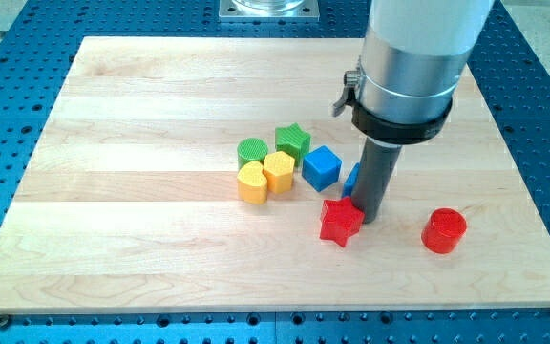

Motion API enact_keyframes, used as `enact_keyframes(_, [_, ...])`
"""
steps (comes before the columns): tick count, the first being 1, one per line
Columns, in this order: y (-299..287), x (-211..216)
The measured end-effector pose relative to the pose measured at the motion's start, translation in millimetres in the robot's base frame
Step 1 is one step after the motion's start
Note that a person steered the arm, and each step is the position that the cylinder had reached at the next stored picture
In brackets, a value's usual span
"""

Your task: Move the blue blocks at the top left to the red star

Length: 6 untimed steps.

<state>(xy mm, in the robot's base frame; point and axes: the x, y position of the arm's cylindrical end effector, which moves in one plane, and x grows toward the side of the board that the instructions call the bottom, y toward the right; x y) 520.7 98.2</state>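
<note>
**Rod meets red star at mid-board**

You see the pale wooden board [141, 191]; no pincer here, only my tip [368, 216] touching the red plastic star [341, 222]. A blue cube [322, 166] sits near; another blue block [352, 178] hides behind the rod.

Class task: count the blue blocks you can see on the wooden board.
2. A blue cube sits right of the yellow blocks; a second blue block is mostly hidden behind the rod, whose tip touches the red star.

You see a pale wooden bench [151, 258] of glued planks, lying on a blue perforated metal base [533, 86], with a grey metal mounting plate [267, 10] at the view's top under even light.
</note>
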Motion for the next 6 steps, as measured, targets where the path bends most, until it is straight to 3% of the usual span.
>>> enact_keyframes(2, [60, 2])
enact_keyframes(3, [83, -32])
enact_keyframes(5, [9, -31])
enact_keyframes(6, [-1, -30])
